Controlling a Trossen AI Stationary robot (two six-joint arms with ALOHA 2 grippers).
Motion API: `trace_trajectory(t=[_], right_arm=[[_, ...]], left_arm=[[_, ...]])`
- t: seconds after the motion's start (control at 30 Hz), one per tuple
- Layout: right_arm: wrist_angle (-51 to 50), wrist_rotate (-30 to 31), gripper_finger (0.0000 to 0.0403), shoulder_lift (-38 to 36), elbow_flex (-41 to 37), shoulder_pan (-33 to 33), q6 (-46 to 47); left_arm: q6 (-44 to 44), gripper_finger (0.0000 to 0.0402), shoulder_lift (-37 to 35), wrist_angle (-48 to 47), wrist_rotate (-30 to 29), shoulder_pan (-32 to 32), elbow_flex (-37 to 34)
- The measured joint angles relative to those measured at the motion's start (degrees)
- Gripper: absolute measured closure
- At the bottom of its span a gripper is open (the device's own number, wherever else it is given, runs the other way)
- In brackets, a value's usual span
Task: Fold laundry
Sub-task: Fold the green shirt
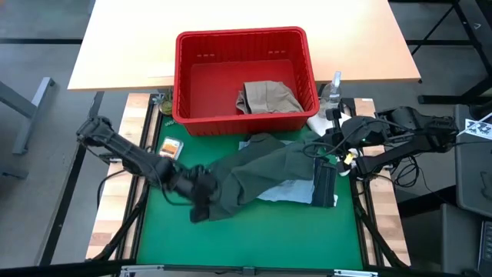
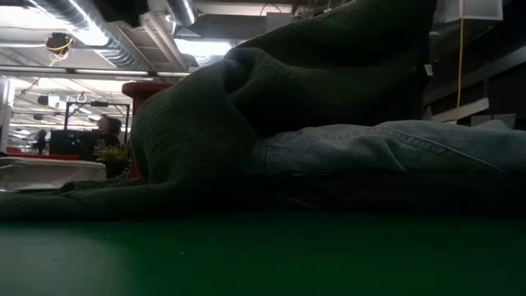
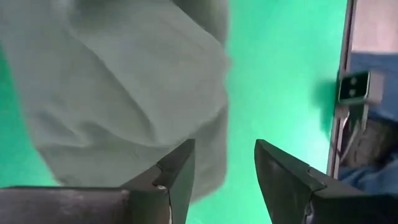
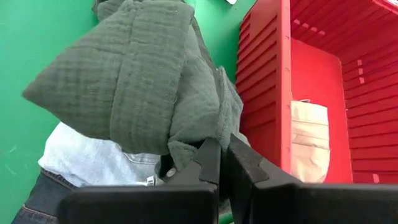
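Observation:
The dark olive green piece [image 1: 254,173] lies stretched across the green mat [image 1: 254,231], from the near left up toward the red basket [image 1: 184,77]. My left gripper [image 1: 201,201] stands open over its near-left end [image 3: 124,93], one finger at the cloth's edge, with mat showing between the fingers. My right gripper [image 4: 224,162] is shut on the piece's far-right end. Under that end lie light blue denim [image 4: 93,162] and folded dark navy jeans [image 1: 324,186]. A beige khaki piece [image 1: 265,96] lies in the basket. My left gripper [image 3: 224,168] has one finger [image 3: 180,168] at the edge of the olive piece; whether it touches the cloth I cannot tell. My right gripper pinches a bunched fold at the olive piece's far-right end [image 4: 198,144] between its two fingers, slanting down from the table's right side. That end is raised and bulges over the denim; the rest trails on the mat.
The red basket stands at the mat's far edge. A spray bottle [image 1: 334,86] and a white object [image 1: 319,123] stand at the back right. A small flat item [image 1: 171,148] lies at the mat's far left. Bare mat spreads along the near edge.

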Motion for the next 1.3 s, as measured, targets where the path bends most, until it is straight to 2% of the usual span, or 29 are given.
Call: trace_trajectory(t=[0.2, 0.37, 0.57, 0.8, 0.93, 1.03, 1.2, 1.3], right_arm=[[0.0, 0.2, 0.0393, 0.0, 0.0, 0.0, 0.0], [0.0, 0.3, 0.0393, 0.0, 0.0, 0.0, 0.0], [0.0, 0.3, 0.0393, 0.0, 0.0, 0.0, 0.0], [0.0, 0.3, 0.0393, 0.0, 0.0, 0.0, 0.0], [0.0, 0.3, 0.0393, 0.0, 0.0, 0.0, 0.0], [0.0, 0.4, 0.0393, 0.0, 0.0, 0.0, 0.0], [0.0, 2.1, 0.0393, 0.0, 0.0, 0.0, 0.0], [0.0, 3.4, 0.0393, 0.0, 0.0, 0.0, 0.1]], left_arm=[[-3.8, 0.0245, 7.6, 2.7, -4.3, -7.5, 0.0], [-3.8, 0.0246, 14.7, 7.1, -8.0, -10.8, 0.0], [-3.8, 0.0246, 22.5, 8.9, -8.8, -11.4, 0.0], [-3.6, 0.0246, 28.3, 8.9, -10.5, -10.0, 0.0], [-3.7, 0.0250, 30.5, 9.0, -8.3, -9.1, 0.1], [-3.9, 0.0283, 30.9, 8.8, -7.4, -9.0, 0.3], [-4.1, 0.0386, 28.9, 4.0, -6.6, -8.9, 0.7], [-5.1, 0.0392, 26.1, -0.4, -5.4, -9.0, 2.9]])
